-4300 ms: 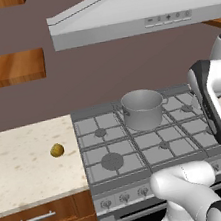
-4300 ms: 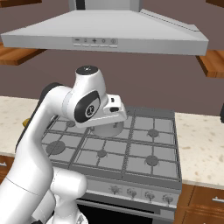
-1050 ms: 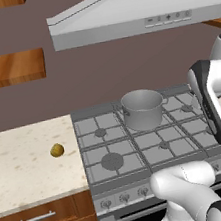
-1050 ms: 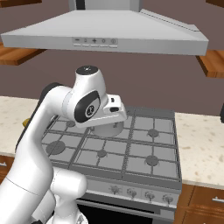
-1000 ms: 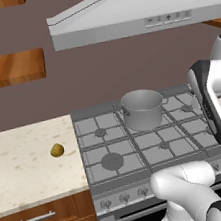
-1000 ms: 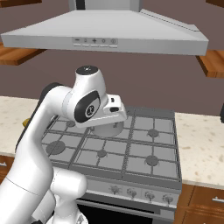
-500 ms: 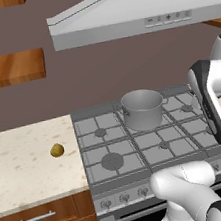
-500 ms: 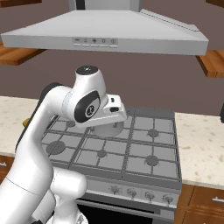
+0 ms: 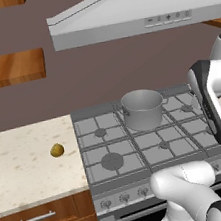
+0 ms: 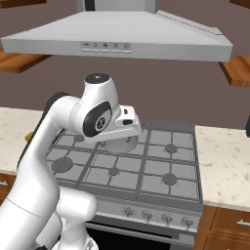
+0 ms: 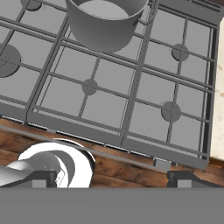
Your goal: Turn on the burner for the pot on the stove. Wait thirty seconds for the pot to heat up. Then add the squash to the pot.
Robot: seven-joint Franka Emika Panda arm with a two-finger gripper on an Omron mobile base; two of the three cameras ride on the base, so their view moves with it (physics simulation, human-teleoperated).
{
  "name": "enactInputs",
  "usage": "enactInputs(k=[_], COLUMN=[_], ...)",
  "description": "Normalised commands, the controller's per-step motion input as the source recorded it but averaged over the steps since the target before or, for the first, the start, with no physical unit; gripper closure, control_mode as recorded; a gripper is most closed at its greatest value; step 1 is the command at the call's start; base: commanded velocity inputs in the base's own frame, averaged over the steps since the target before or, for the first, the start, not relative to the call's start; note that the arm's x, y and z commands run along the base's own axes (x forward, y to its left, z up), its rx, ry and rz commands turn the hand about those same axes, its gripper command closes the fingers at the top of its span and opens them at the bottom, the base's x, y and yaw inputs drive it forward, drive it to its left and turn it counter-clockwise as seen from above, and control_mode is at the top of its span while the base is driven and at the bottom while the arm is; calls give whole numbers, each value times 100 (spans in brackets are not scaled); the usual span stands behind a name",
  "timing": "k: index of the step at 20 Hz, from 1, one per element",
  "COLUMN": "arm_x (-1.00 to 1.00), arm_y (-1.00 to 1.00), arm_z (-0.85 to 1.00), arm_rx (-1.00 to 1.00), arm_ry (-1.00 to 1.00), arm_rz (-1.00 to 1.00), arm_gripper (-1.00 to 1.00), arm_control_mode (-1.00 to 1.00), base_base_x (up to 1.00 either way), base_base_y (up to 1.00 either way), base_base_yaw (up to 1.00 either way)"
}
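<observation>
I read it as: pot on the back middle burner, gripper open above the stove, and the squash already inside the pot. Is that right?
Not quite. The squash is not in the pot; the left base view shows it lying on the counter left of the stove. The rest stands: the pot sits on the back middle burner, and the gripper is open above the stove.

Pot (image 9: 142, 108) amid open stove (image 9: 114, 152) grates

You see the grey metal pot (image 9: 142, 108) upright on the back middle burner of the 6-burner stove (image 9: 113, 147), the small yellow-olive squash (image 9: 57, 150) well apart on the counter left of it.
</observation>
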Motion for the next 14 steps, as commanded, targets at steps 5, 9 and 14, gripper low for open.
enactInputs(k=[5, 9, 14], arm_x=[0, 0, 0], arm_y=[0, 0, 0], arm_z=[0, 0, 0], arm_rx=[0, 0, 0], arm_ry=[0, 0, 0], arm_rz=[0, 0, 0], arm_gripper=[-100, -100, -100], arm_control_mode=[-100, -100, -100], base_base_x=[0, 0, 0], base_base_y=[0, 0, 0], base_base_yaw=[0, 0, 0])
